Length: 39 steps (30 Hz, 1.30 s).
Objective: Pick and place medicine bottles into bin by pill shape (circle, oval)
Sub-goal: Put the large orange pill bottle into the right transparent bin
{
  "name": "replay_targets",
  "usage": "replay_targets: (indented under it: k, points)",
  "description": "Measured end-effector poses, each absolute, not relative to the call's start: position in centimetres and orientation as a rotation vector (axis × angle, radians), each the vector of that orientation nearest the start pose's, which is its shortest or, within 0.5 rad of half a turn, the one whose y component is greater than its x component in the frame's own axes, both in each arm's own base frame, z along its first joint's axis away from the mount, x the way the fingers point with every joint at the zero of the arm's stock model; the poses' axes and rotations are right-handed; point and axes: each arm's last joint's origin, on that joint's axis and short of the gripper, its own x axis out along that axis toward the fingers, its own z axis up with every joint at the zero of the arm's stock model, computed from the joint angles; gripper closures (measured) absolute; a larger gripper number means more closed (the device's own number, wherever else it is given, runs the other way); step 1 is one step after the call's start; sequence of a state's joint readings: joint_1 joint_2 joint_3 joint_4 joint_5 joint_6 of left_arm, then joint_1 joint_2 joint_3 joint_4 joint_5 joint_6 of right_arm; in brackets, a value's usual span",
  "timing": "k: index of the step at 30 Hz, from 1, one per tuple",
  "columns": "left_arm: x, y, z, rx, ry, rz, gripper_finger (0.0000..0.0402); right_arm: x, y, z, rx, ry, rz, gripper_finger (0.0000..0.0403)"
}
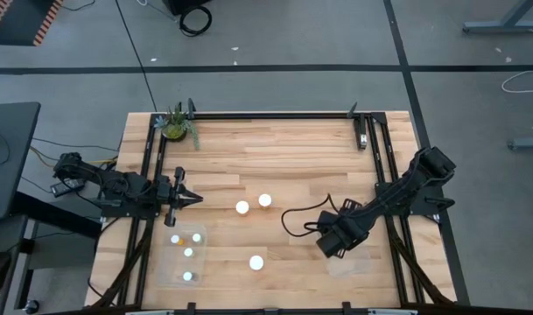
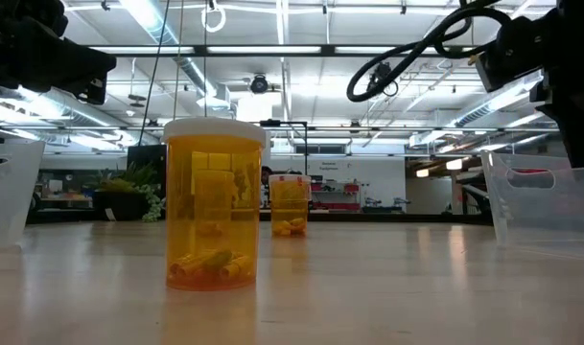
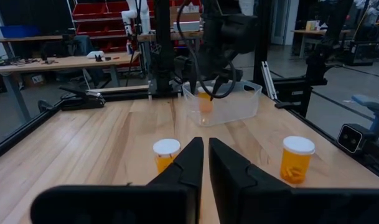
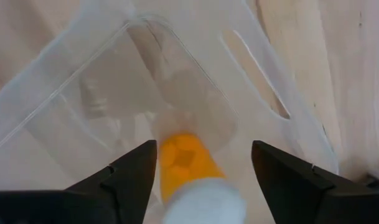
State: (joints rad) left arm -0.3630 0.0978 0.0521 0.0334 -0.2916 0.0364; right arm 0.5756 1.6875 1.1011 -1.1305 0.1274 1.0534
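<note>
My right gripper (image 1: 329, 247) (image 4: 205, 149) points down, open, over a clear bin (image 1: 349, 265) (image 4: 65, 93) at the near right. An orange medicine bottle with a white cap (image 4: 183, 162) (image 3: 205, 102) shows blurred between its fingers, above the bin's floor. Three more bottles stand upright on the table (image 1: 242, 207) (image 1: 264, 200) (image 1: 256, 262). A second clear bin (image 1: 165, 262) at the near left holds several bottles. My left gripper (image 1: 196, 199) (image 3: 206, 155) waits shut at the left, pointing level toward the table's middle. My right gripper's fingers stand on either side of the bottle's orange body (image 4: 177, 155), coming from above. A plain gap shows at one finger (image 4: 282, 180). Whether the other finger (image 4: 136, 171) touches the bottle I cannot tell.
A green potted plant (image 1: 176, 127) stands at the far left corner. Black frame rails (image 1: 275, 115) run along the far edge and both sides. Bare wood lies across the table's far half.
</note>
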Motion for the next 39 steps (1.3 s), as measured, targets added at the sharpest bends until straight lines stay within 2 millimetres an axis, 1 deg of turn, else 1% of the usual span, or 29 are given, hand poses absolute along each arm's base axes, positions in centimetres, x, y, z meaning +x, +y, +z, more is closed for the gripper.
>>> replay_targets:
  k: [3,5,10,14,18,23,29,32,37,39]
  points:
    - [9.7,-2.8,17.7,0.040,0.010,-0.072,0.0367,23.2,14.5,18.6,0.218,1.555,-0.522,0.0129]
    - [9.7,-2.8,17.7,0.040,0.010,-0.072,0.0370,23.4,14.5,19.0,0.219,1.557,-0.519,0.0127]
    - [9.7,-2.8,17.7,0.040,0.010,-0.072,0.0378,24.7,14.7,21.4,0.248,1.520,-0.478,0.0127]
    - [9.7,-2.8,17.7,0.040,0.010,-0.072,0.0376,26.1,15.0,23.5,0.259,1.427,-0.431,0.0130]
    - [9.7,-2.8,17.7,0.040,0.010,-0.072,0.0369,27.5,15.2,24.8,0.211,1.283,-0.366,0.0134]
    - [9.7,-2.8,17.7,0.040,0.010,-0.072,0.0366,29.2,15.2,25.3,0.180,1.162,-0.256,0.0134]
    - [9.7,-2.8,17.7,0.040,0.010,-0.072,0.0375,30.6,13.8,25.5,0.152,1.092,-0.250,0.0134]
    - [9.7,-2.8,17.7,0.040,0.010,-0.072,0.0378,31.5,13.4,25.8,0.151,1.033,-0.215,0.0134]
    - [9.7,-2.8,17.7,0.041,0.011,-0.072,0.0372,32.7,14.2,26.5,0.157,0.913,-0.084,0.0134]
    - [9.7,-2.8,17.7,0.040,0.010,-0.072,0.0369,33.0,14.6,26.5,0.156,0.886,-0.056,0.0134]
